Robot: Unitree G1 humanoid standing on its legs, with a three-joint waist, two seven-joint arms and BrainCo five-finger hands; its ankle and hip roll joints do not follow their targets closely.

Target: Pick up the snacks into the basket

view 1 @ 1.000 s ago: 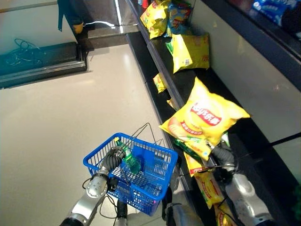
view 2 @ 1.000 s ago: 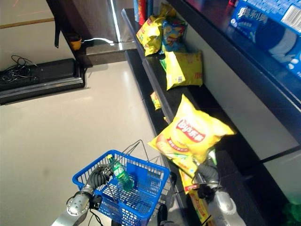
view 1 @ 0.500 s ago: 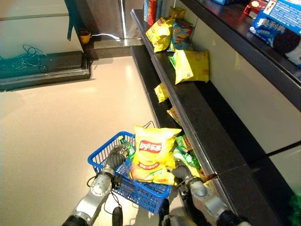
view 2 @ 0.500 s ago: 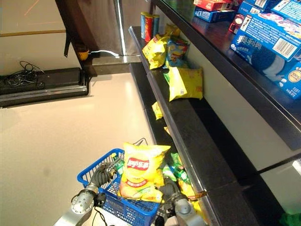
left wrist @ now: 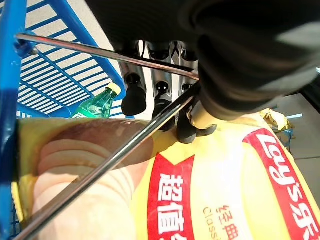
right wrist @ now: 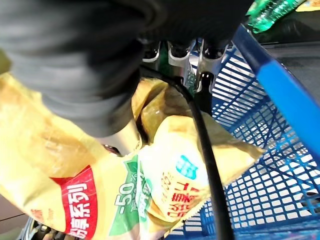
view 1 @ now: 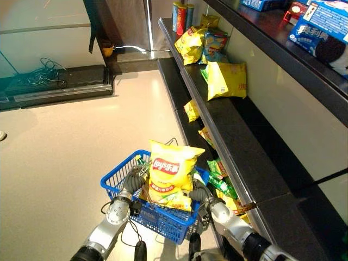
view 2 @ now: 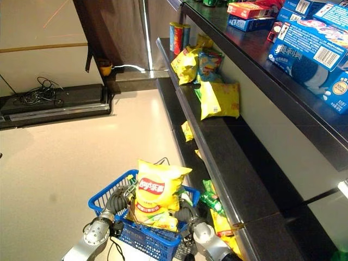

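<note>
yellow chip bag point(view 1: 169, 175) is held upright over the blue basket point(view 1: 120, 181). left robot hand point(left wrist: 165, 100) has fingers curled round the basket's wire handle point(left wrist: 100, 165). right robot hand point(view 1: 200, 194) is at the bag's lower right corner, fingers and thumb pinching the bag. green bottle point(left wrist: 95, 106) lies in the basket behind the bag. more snack bags point(view 1: 225, 79) sit on the dark shelf point(view 1: 239, 157) to the right.
</note>
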